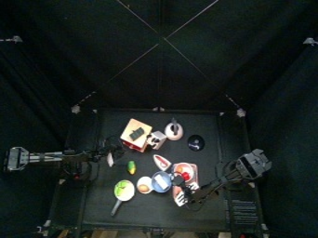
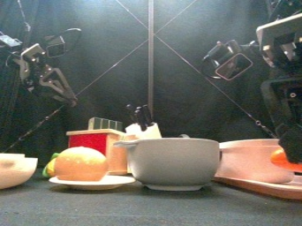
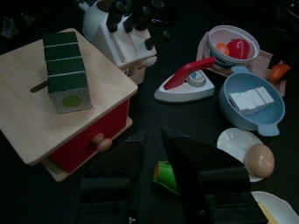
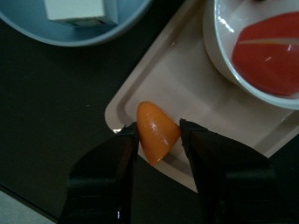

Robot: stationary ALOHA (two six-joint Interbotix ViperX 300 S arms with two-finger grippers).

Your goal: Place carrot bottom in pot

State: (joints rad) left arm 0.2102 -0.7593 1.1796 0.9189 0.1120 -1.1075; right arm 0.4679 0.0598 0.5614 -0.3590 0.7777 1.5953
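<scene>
The orange carrot piece (image 4: pixel 156 132) is held just above the corner of a pink tray (image 4: pixel 176 61). My right gripper (image 4: pixel 156 140) stands over it with a jaw pressed against each side of it. In the front view the carrot (image 2: pixel 278 157) shows at the far right, under the right gripper (image 2: pixel 287 148). The blue-grey pot (image 4: pixel 82 13) holds a white block and stands just beside the tray; it also shows in the top view (image 1: pixel 162 181) and the front view (image 2: pixel 175 161). My left gripper (image 3: pixel 149 144) is open and empty, resting at the table's left (image 1: pixel 106 160).
A white-lined bowl (image 4: pixel 263 44) with a red piece in it sits on the tray. A wooden box (image 3: pixel 70 96), a knife block (image 3: pixel 122 31), a red-and-white iron-shaped toy (image 3: pixel 187 80), a plate with an egg (image 3: pixel 251 157) and a green item (image 3: pixel 166 175) crowd the table's middle and left.
</scene>
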